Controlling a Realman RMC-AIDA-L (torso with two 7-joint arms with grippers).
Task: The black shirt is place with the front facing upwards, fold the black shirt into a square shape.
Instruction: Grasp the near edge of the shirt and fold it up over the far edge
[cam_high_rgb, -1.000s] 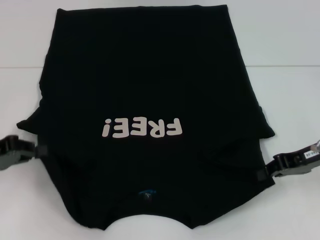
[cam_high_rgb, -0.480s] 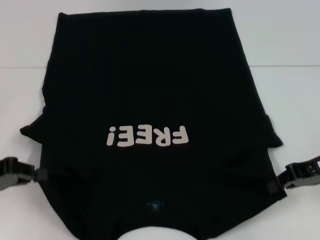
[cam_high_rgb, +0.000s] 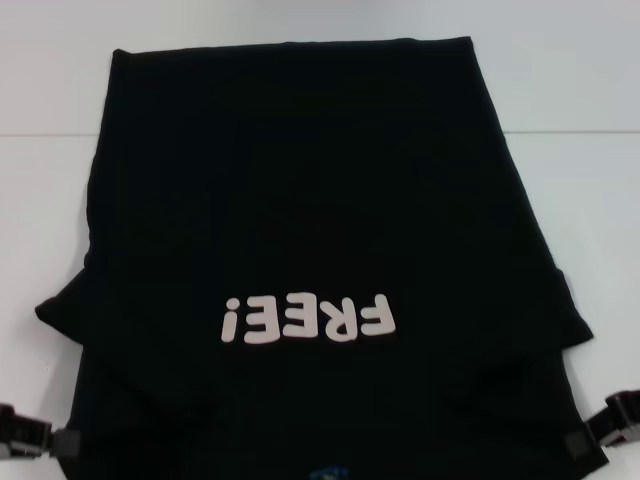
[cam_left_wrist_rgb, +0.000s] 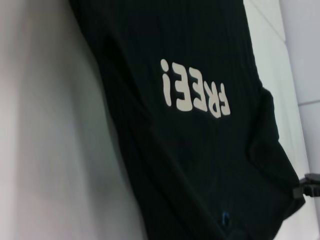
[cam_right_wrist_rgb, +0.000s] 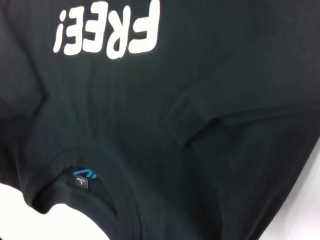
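Observation:
The black shirt (cam_high_rgb: 300, 180) lies front up on the white table, its white "FREE!" lettering (cam_high_rgb: 308, 318) upside down to me and both sleeves folded in over the body. At the near left, my left gripper (cam_high_rgb: 62, 443) is shut on the shirt's shoulder edge. My right gripper (cam_high_rgb: 580, 443) is shut on the opposite shoulder edge at the near right. The left wrist view shows the lettering (cam_left_wrist_rgb: 195, 92), the blue neck label (cam_left_wrist_rgb: 225, 217) and the right gripper (cam_left_wrist_rgb: 310, 185) farther off. The right wrist view shows the collar label (cam_right_wrist_rgb: 82, 177) and a folded sleeve (cam_right_wrist_rgb: 200, 115).
The white table (cam_high_rgb: 590, 200) runs bare on both sides of the shirt. A seam line (cam_high_rgb: 40, 135) crosses it near the shirt's far hem. Nothing else stands on it.
Both grippers have pulled back toward me with the shoulder edges, dragging the whole shirt nearer. The lettering has slid lower in the head view and the collar has almost left it.

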